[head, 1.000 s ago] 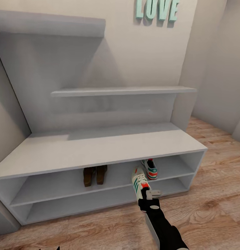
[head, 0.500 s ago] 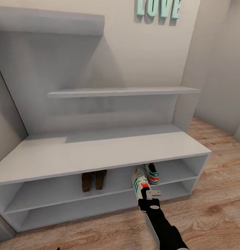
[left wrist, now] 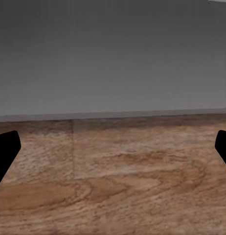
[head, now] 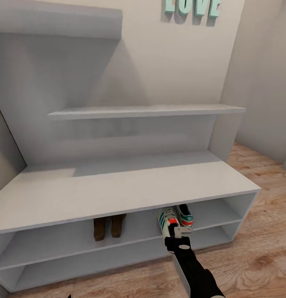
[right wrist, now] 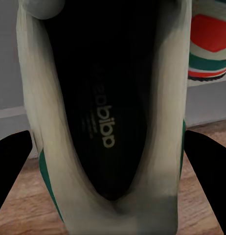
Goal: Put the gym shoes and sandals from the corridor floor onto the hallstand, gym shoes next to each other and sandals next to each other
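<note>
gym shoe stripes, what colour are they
Teal-green, on the white side of the gym shoe held by the right gripper; clearest in the head view.

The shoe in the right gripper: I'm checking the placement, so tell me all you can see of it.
The shoe is a cream lace-up sneaker with green side stripes and an orange-red heel patch. The right gripper holds its heel end, toe pointing into the rack's upper shelf, close beside the second sneaker. Its dark insole bears printed lettering.

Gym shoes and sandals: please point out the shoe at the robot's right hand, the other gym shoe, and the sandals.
held gym shoe (head: 167,218), head view, striped side
second gym shoe (head: 184,215), head view, heel
sandals (head: 108,226), head view, heels
</note>
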Robot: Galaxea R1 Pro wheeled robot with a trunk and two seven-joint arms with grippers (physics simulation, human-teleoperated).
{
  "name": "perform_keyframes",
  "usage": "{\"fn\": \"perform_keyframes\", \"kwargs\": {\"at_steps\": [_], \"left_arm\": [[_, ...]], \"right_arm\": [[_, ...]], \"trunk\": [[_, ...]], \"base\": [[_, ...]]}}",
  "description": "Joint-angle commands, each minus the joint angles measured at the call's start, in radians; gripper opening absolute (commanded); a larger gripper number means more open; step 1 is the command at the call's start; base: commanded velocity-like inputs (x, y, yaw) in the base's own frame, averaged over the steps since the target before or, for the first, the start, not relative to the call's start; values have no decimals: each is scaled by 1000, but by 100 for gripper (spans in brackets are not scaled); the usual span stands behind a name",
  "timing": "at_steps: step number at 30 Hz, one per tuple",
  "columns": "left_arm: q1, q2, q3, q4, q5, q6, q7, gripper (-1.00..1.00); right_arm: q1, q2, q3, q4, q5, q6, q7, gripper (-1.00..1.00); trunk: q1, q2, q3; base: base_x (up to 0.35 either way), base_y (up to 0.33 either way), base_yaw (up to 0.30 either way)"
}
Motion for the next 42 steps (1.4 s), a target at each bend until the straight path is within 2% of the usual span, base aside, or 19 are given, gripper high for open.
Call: {"fn": "perform_keyframes", "kwargs": {"at_steps": [1,9,42], "left_arm": [[-1,0,3,1,9,1,-10,100],[-1,0,3,-1,9,1,-10,100],[-1,1,3,-1,9,1,-10,100]], "right_arm": [[0,0,2,-1,5,8,-4,-100],[0,0,0,-1,5,7,-4,-100],[0,0,0,-1,5,7,-4,-100]], "trunk": [[0,0,-1],[0,0,-1],[0,0,-1]], "base": [[102,0,0],[203,0,0],[78,0,0]]}}
